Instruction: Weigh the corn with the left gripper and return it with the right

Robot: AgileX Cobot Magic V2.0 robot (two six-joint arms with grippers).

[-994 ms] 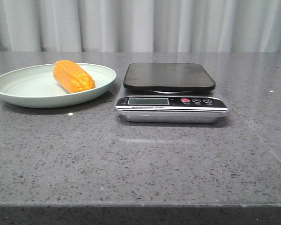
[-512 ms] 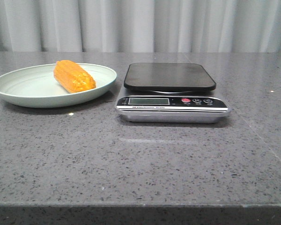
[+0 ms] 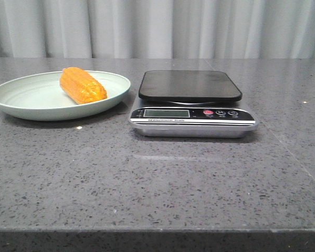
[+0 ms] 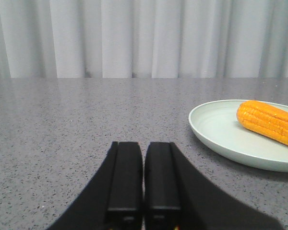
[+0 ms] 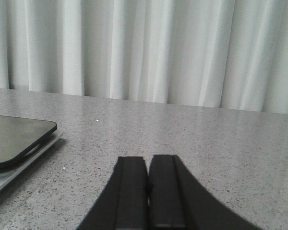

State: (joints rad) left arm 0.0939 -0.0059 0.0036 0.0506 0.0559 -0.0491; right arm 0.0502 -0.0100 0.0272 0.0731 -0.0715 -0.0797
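The orange-yellow corn (image 3: 83, 85) lies on its side in a pale green plate (image 3: 21, 102) at the table's left; both also show in the left wrist view, the corn (image 4: 270, 122) on the plate (image 4: 221, 132). A kitchen scale (image 3: 191, 103) with a black platform stands just right of the plate, its platform bare. My left gripper (image 4: 143, 146) is shut and empty, low over the table, apart from the plate. My right gripper (image 5: 148, 160) is shut and empty, beside the scale's corner (image 5: 17, 139). Neither gripper shows in the front view.
A grey speckled stone tabletop (image 3: 163, 178) runs to a front edge near the camera. White curtains (image 3: 163, 26) hang behind the table. The scale's display and buttons (image 3: 220, 113) face the front.
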